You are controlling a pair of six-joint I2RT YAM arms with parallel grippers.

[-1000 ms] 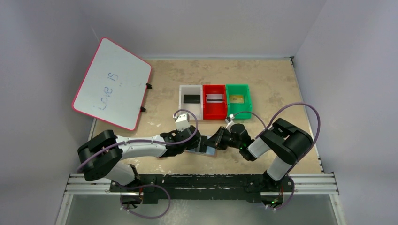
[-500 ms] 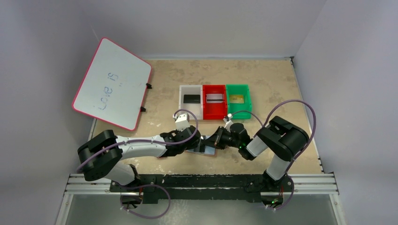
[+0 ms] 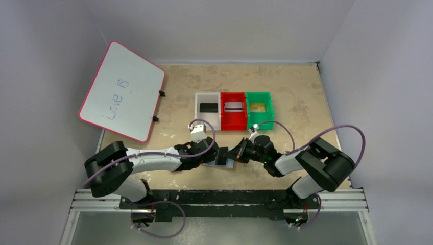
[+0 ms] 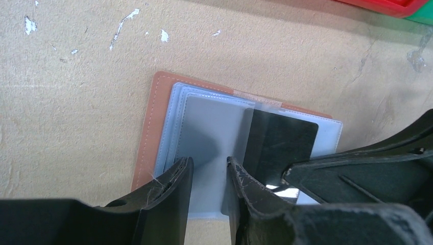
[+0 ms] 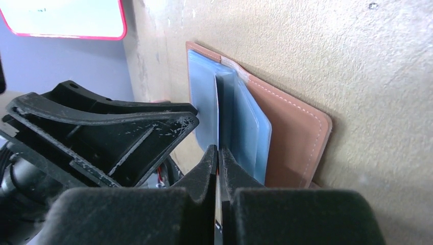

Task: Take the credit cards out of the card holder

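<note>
Pulling a card out of its sleeve looks like the step in hand. The card holder [image 4: 145, 132] lies open and flat on the bench [image 4: 76, 102], at the near middle between the two arms, and a black card [image 4: 286, 140] sits partway out of the right side of the pale blue sleeves [image 4: 209, 122]. The right fingers [image 5: 214, 159] are pinched tight together on a thin dark edge, and I'm fairly sure that's this card seen end-on, not a sleeve. The left fingers [image 4: 240, 178] are only partly apart and hold nothing. They're planted around the middle of the left sleeve, both tips left of the fold, and I'd guess they're pinning the holder down. Next move as I see it: slide the card out to the right, low and level, while the left side keeps pressing, or the whole wallet just drags along with it. Then it needs carrying to the bins on the far side. Counting: one holder, and four cards showing. Those are the one being pulled, a second black card [image 3: 208, 107] in the white bin [image 3: 198, 109], a silver card [image 3: 234, 106] in the red bin [image 3: 227, 121], and a gold card [image 3: 258, 107] in the green bin [image 3: 260, 120]. So three bins, one card each. I can't tell whether the other sleeves hide more. One whiteboard [image 3: 122, 92] sits far left.
</note>
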